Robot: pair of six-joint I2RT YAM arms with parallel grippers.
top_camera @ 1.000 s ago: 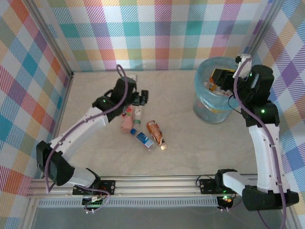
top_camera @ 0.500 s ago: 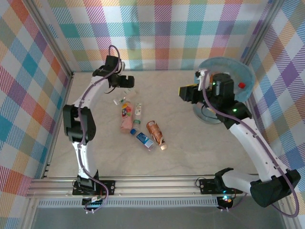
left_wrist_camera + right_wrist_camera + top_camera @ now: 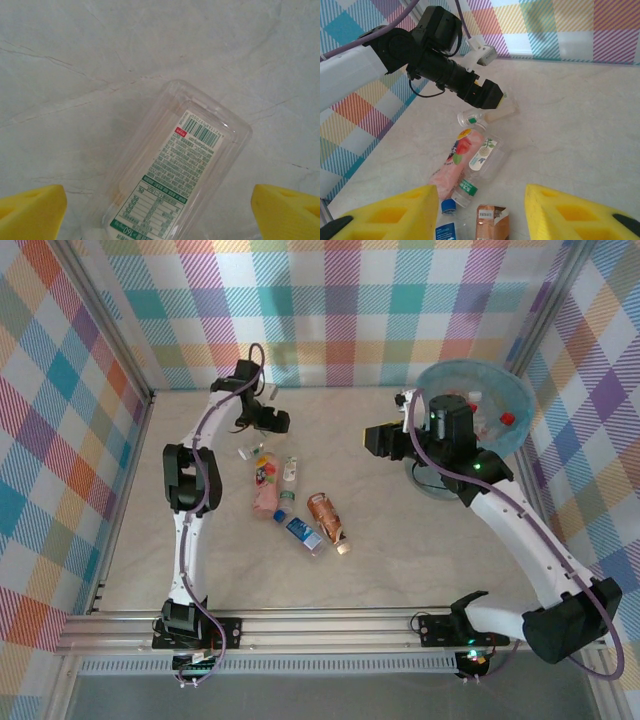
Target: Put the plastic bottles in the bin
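Some plastic bottles (image 3: 507, 419) lie in the bin (image 3: 495, 380); left pincer (image 3: 160, 212) and right pincer (image 3: 482, 202) gape empty.

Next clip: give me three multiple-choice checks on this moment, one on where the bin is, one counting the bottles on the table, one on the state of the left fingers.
1. In the top view, the bin sits: A far right; B far left; C near centre.
2. How many bottles lie on the table: A two; B five; C nine.
3. The left fingers are: A shut on a pink bottle; B shut, empty; C open over a clear bottle.
Answers: 1 A, its blue-lined rim is in the far right corner. 2 B, five lie clustered mid-table. 3 C, the left wrist view shows the fingers wide apart on either side of it.
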